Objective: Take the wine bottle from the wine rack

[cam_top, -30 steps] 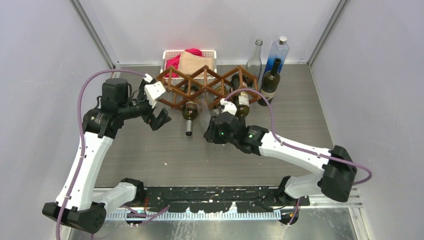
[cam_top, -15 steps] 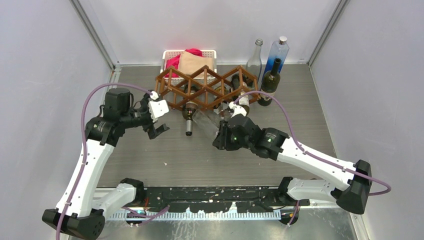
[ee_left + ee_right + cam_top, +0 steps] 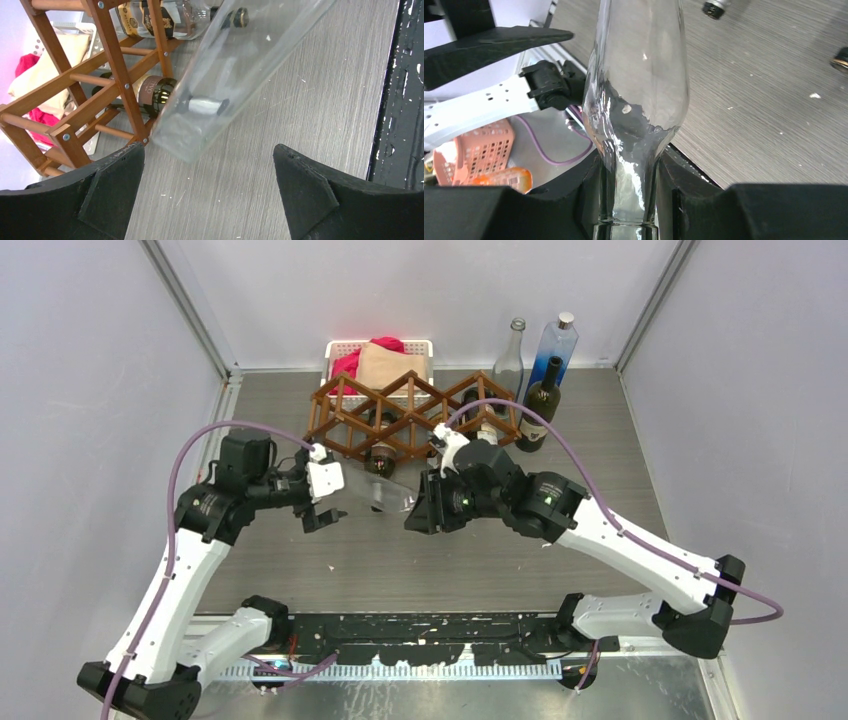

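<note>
The wine rack [image 3: 415, 412] is a brown wooden lattice at the back of the table. My right gripper [image 3: 424, 504] is shut on the neck of a clear glass wine bottle [image 3: 377, 491], which is out of the rack and held tilted above the table in front of it. In the right wrist view the neck [image 3: 628, 175] sits between both fingers. My left gripper [image 3: 322, 508] is open beside the bottle's base. In the left wrist view the bottle [image 3: 235, 60] hangs just beyond the open gripper [image 3: 207, 175], not touching its fingers, with the rack [image 3: 114, 75] to the left.
Dark bottles [image 3: 379, 456] [image 3: 487, 432] still lie in the rack. Three bottles stand at the back right: clear [image 3: 510, 355], blue [image 3: 556, 345], dark green [image 3: 541, 405]. A white basket of cloths [image 3: 380, 352] stands behind the rack. Grey walls close in both sides.
My right gripper has drawn the clear bottle out of the rack, toward the left and the near side. My left gripper has moved down and right, to the bottle's base.
</note>
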`<state>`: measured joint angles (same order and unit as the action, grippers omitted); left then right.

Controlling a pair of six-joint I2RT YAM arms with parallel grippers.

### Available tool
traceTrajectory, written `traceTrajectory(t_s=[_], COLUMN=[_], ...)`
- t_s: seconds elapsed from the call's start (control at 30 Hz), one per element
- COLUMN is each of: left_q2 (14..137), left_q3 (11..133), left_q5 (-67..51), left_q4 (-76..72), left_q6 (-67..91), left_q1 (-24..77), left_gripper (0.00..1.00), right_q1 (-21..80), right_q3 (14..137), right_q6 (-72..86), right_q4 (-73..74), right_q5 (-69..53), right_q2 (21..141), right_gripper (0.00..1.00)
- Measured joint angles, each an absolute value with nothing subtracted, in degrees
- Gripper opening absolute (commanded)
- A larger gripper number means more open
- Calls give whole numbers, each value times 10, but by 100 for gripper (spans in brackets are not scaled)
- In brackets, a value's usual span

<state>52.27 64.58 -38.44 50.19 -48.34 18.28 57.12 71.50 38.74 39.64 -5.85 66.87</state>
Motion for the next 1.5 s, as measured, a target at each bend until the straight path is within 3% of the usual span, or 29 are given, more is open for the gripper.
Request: traceTrajectory(t_s=[0.47, 0.53, 0.57, 0.63, 0.7, 0.77, 0.87, 0.97, 1.3, 1.5], left_q2=[531, 535, 535, 534, 533, 527, 512, 497, 520, 537], left_q3=[639, 639, 639, 638, 637, 631, 618, 600, 629, 661], left_q5=[-360, -356, -354, -351, -349, -348, -341, -329, -311, -345], left_q4=[504, 517, 524, 533, 542, 545, 521, 484, 371, 354], left_q6=[-530, -541, -547, -555, -579, -576, -564, -528, -239, -118], left_q1=[278, 284, 285, 286, 289, 290, 290, 290, 290, 290], left_gripper=[97, 86, 75, 45, 17, 1, 0, 0, 0, 0], right_q1=[611, 616, 618, 619, 616, 614, 617, 619, 621, 621], right_q3=[845, 854, 857, 857, 858, 863, 863, 861, 771, 766], right_q6=[318, 311, 307, 303, 300, 297, 296, 298, 305, 300], right_q4=[441, 443, 444, 444, 441, 438, 430, 412, 267, 185], right_q5=[-141, -145, -145, -147, -141, -140, -136, -112, 46, 90], right_q2=[766, 775, 777, 779, 779, 779, 778, 770, 627, 620], right_gripper=[1, 1, 1, 2, 28, 57, 85, 99, 100, 99])
